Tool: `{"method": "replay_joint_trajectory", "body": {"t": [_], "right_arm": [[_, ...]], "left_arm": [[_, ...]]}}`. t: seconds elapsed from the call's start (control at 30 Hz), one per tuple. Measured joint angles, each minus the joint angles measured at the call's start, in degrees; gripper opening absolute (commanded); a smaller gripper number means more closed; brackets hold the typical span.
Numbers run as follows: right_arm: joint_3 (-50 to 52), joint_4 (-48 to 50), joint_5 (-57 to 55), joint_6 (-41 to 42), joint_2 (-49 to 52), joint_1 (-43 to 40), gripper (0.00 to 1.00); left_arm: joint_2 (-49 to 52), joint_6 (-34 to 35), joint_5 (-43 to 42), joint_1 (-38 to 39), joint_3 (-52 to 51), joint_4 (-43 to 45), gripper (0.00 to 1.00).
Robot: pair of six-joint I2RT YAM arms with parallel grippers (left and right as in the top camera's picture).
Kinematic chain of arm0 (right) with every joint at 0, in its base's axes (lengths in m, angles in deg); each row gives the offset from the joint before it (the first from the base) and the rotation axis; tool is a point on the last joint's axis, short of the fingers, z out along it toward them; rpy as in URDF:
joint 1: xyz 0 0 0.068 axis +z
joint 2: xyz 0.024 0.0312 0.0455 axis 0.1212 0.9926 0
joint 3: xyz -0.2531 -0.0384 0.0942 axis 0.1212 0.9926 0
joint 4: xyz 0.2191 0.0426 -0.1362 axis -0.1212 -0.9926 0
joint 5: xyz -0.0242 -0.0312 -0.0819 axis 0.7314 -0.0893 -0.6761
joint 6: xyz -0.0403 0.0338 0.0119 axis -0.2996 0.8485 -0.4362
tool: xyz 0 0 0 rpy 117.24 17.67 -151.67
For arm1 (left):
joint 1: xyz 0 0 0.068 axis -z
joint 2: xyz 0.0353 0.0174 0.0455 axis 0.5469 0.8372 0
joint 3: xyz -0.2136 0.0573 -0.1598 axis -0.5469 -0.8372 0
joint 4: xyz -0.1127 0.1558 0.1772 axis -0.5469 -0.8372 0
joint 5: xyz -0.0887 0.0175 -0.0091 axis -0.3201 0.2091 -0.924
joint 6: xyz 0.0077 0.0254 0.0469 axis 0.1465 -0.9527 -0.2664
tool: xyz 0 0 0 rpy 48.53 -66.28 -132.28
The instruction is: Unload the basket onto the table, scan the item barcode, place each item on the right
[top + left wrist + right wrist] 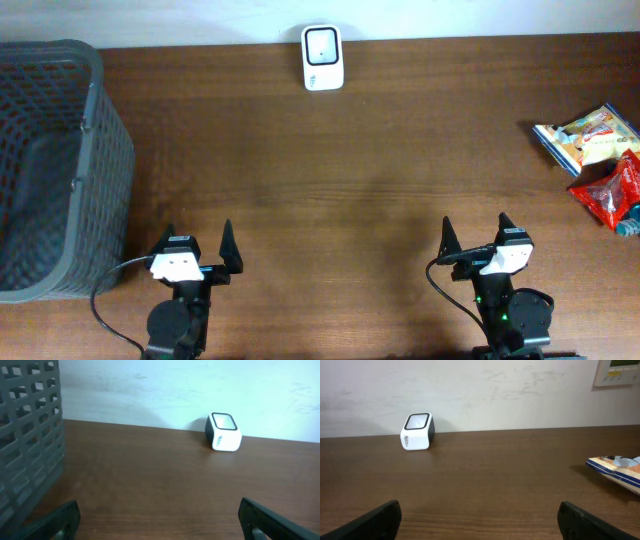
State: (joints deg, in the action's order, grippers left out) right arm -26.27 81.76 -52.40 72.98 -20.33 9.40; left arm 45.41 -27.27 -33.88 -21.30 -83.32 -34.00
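Observation:
A white barcode scanner with a dark window stands at the table's far edge, also visible in the left wrist view as the scanner and in the right wrist view as the scanner. Snack packets lie at the far right: a blue-and-yellow packet and a red packet; the blue-and-yellow packet shows edge-on to the right wrist. My left gripper and right gripper are above the table near the front edge, both open and holding nothing, far from scanner and packets.
A dark grey mesh basket fills the left end of the table; its wall stands close on the left gripper's left. A white wall runs behind the table's far edge.

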Motion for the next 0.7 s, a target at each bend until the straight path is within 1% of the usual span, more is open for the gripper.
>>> {"method": "replay_joint_trajectory", "body": {"t": [0.13,0.23,0.3,0.5,0.7], "right_arm": [[0.0,0.0,0.0,0.0,0.0,0.0,0.98],[0.0,0.0,0.0,0.0,0.0,0.0,0.98],[0.0,0.0,0.0,0.0,0.0,0.0,0.98],[0.0,0.0,0.0,-0.1,0.0,0.0,0.98],[0.0,0.0,0.0,0.0,0.0,0.0,0.98]], "left_arm": [[-0.2,-0.5,-0.1,-2.7,-0.1,-0.4,0.99],[-2.4,-0.7,-0.2,-4.2,-0.2,-5.6,0.99],[-6.4,-0.9,-0.6,-4.9,-0.2,-5.6,0.99],[-7.3,-1.3,-2.6,-5.7,-0.2,-5.8,0.99],[-7.3,-8.7,-3.2,-5.7,-0.2,-6.0,0.99]]}}
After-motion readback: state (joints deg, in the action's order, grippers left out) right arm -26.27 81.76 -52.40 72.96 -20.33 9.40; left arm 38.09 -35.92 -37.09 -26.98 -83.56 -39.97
